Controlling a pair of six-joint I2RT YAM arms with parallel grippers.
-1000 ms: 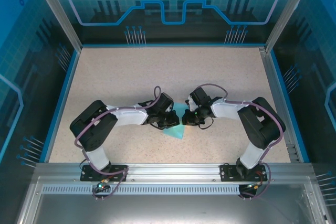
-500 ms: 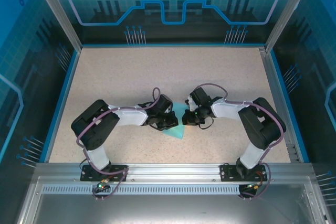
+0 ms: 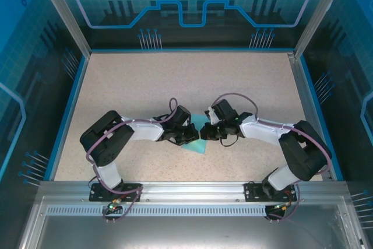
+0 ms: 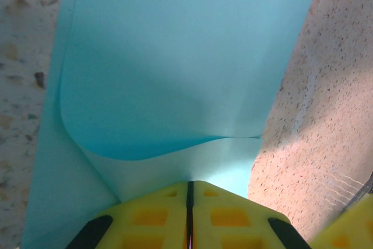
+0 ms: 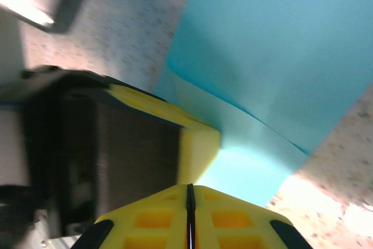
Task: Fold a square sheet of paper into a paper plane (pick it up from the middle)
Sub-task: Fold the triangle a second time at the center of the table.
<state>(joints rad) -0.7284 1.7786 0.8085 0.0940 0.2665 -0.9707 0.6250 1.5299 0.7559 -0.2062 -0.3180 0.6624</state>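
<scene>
My top camera looks down from above and behind the arms [image 3: 143, 129], taking in the whole table [image 3: 116, 80]. My 2 wrist cameras sit very close, both facing the same blue paper [image 4: 175, 56] from opposite sides.

The right elbow [image 3: 305, 157] swings out to the right and nearer, and the right gripper [image 3: 204, 132] slides left until it nearly meets the left gripper [image 3: 192, 136]; less of the paper [image 3: 196, 147] shows between them
</scene>
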